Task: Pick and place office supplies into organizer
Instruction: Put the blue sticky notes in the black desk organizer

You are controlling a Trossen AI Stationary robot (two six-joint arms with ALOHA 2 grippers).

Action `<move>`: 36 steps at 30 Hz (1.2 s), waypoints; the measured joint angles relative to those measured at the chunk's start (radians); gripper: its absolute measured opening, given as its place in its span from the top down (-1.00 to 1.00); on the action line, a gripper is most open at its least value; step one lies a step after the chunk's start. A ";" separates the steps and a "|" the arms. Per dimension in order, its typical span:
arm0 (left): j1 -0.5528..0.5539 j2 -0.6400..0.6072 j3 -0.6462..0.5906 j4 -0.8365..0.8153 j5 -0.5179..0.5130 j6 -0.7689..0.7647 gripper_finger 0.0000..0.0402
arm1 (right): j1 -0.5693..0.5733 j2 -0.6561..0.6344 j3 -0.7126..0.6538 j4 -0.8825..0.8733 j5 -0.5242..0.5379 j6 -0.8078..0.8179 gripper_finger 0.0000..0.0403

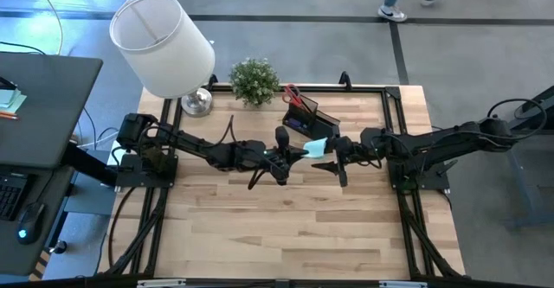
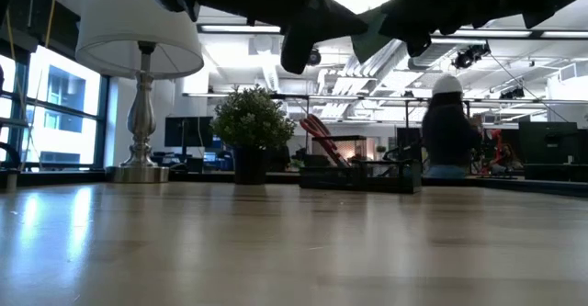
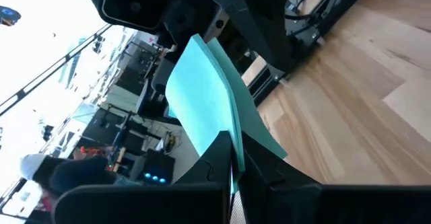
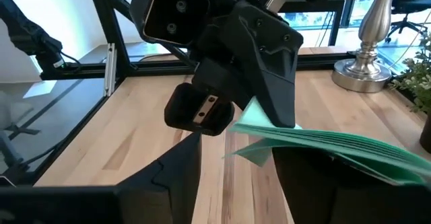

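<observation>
A mint-green sticky-note pad hangs in the air over the middle of the table, between my two grippers. My left gripper reaches in from the table's left and is shut on the pad. My right gripper faces it from the right and stands open, with the pad's free end passing just over one of its fingers. The black organizer stands at the far side of the table, with red-handled scissors sticking up out of it. My left gripper pinches the pad near one corner between its two fingers, all the sheets together. The fingers come nearly level from the table's left. The pad juts out beyond the fingertips, tilted, lifted clear of the table. My right gripper: I cannot tell whether its finger touches the pad above it.
A small potted plant and a lamp with a white shade stand at the far left, next to the organizer. Bare wood lies toward the table's near edge. A person in a white cap is in the room behind.
</observation>
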State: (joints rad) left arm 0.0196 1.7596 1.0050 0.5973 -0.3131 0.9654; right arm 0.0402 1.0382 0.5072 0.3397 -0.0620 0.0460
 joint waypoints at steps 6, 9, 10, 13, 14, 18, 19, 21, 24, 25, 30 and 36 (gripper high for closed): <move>0.000 -0.001 0.000 -0.029 0.007 0.050 1.00 | 0.000 0.000 0.000 -0.011 0.030 0.026 0.10; 0.002 0.000 -0.002 -0.038 0.031 0.051 1.00 | 0.000 0.000 0.000 -0.027 0.106 0.026 0.10; 0.002 0.001 -0.002 -0.042 0.049 0.051 1.00 | -0.001 -0.001 0.000 -0.028 0.119 0.025 0.10; 0.001 0.002 -0.003 -0.049 0.060 0.052 1.00 | 0.000 -0.002 0.000 -0.019 0.105 0.025 0.12; 0.001 0.002 -0.003 -0.053 0.059 0.055 1.00 | 0.000 -0.002 0.000 -0.013 0.095 0.025 0.12; 0.006 0.002 -0.003 -0.062 0.060 0.059 1.00 | -0.001 0.001 0.001 -0.005 0.088 0.025 0.11; 0.006 0.002 -0.003 -0.062 0.060 0.059 1.00 | -0.001 0.002 0.002 -0.005 0.088 0.025 0.11; 0.006 0.002 -0.003 -0.062 0.049 0.059 1.00 | -0.001 0.002 0.002 -0.019 0.091 0.035 0.10; 0.006 0.002 -0.003 -0.050 0.015 0.059 1.00 | -0.001 0.002 0.002 -0.097 0.138 0.058 0.10; 0.005 0.002 -0.003 -0.040 0.003 0.059 1.00 | -0.001 0.002 0.002 -0.128 0.156 0.059 0.10; 0.006 0.002 -0.003 -0.021 -0.039 0.060 1.00 | -0.001 0.002 0.002 -0.217 0.210 0.061 0.10; 0.006 0.002 -0.003 -0.009 -0.093 0.063 1.00 | -0.001 0.002 0.002 -0.245 0.165 0.062 0.10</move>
State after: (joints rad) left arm 0.0258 1.7618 1.0023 0.5880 -0.4066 1.0283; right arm 0.0391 1.0405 0.5095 0.0948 0.1033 0.1083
